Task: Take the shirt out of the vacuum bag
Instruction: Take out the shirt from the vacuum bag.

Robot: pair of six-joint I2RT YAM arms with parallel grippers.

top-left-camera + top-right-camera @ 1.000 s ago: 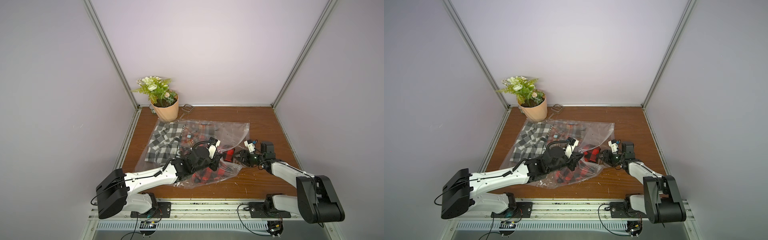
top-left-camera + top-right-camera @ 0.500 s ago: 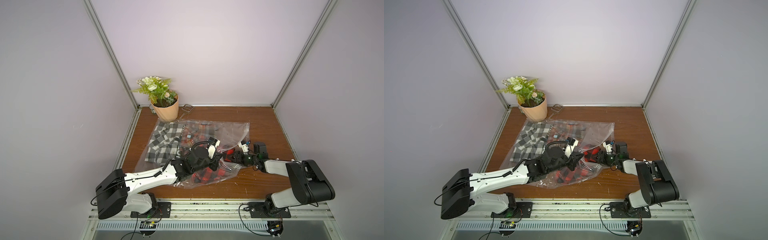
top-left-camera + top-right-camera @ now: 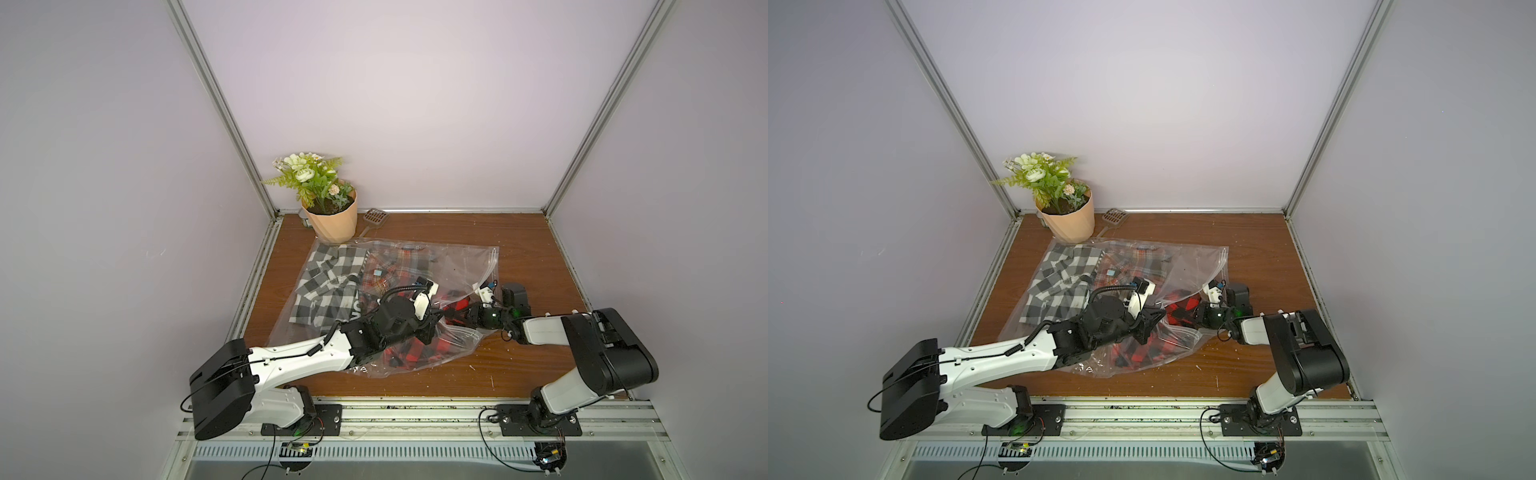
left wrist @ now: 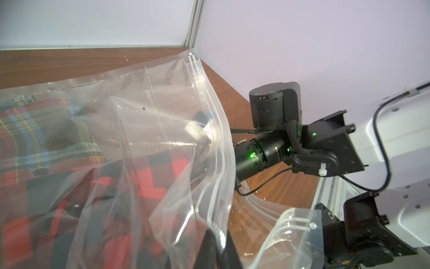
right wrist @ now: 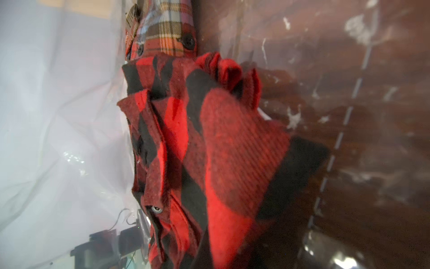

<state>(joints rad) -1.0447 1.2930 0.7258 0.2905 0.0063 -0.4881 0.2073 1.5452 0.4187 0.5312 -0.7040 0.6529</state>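
Note:
The clear vacuum bag (image 3: 453,266) (image 3: 1187,266) lies flat on the wooden table, with its zip-strip mouth (image 4: 216,163) facing right. A red-and-black check shirt (image 3: 455,309) (image 3: 1183,309) (image 5: 232,144) sits just inside that mouth. My right gripper (image 3: 465,318) (image 3: 1196,318) (image 5: 216,253) reaches into the mouth and is shut on a fold of this shirt. My left gripper (image 3: 434,328) (image 3: 1152,320) (image 4: 217,233) lies over the bag's near side. It pinches the upper zip edge between its dark fingers and holds that edge raised.
Deeper in the bag lie a black-and-white check shirt (image 3: 328,291) and a multicolour plaid shirt (image 3: 386,270) (image 5: 167,30). A potted plant (image 3: 330,220) and a small slotted tool (image 3: 375,216) stand at the back left. Walls close in the left, back and right.
My right arm has pushed left into the bag's mouth, and its gripper has gone from open to shut on the red-and-black shirt. The left arm has hardly moved.

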